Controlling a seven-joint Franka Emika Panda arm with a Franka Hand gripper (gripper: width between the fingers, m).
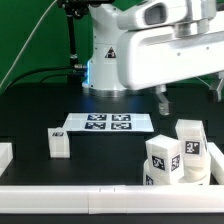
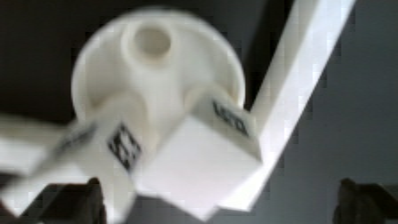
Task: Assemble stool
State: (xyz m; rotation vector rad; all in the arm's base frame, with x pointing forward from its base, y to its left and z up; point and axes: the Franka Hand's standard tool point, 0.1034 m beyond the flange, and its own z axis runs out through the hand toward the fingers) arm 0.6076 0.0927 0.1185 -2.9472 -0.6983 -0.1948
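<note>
The gripper [image 2: 214, 205] was seen with its jaws spread wide. Its two dark fingertips [image 2: 63, 200] were set at opposite edges of the wrist view, and nothing was clamped between them. Beneath it, in a blurred picture, the round white seat disc [image 2: 151, 70] was shown with one hollow socket [image 2: 153, 41] turned toward the camera. White tagged block legs [image 2: 199, 165] were crowded against its rim; whether they were joined to it could not be told. A plain white border rail [image 2: 317, 70] was seen just beside the disc. In the exterior view, a cluster of white tagged parts [image 1: 180, 155] was seen at the exterior view's right, with the arm hung above it. A single leg [image 1: 58, 144] was seen standing well apart from that cluster, toward the exterior view's left on the black table [image 1: 110, 165], near the marker board [image 1: 108, 123].
</note>
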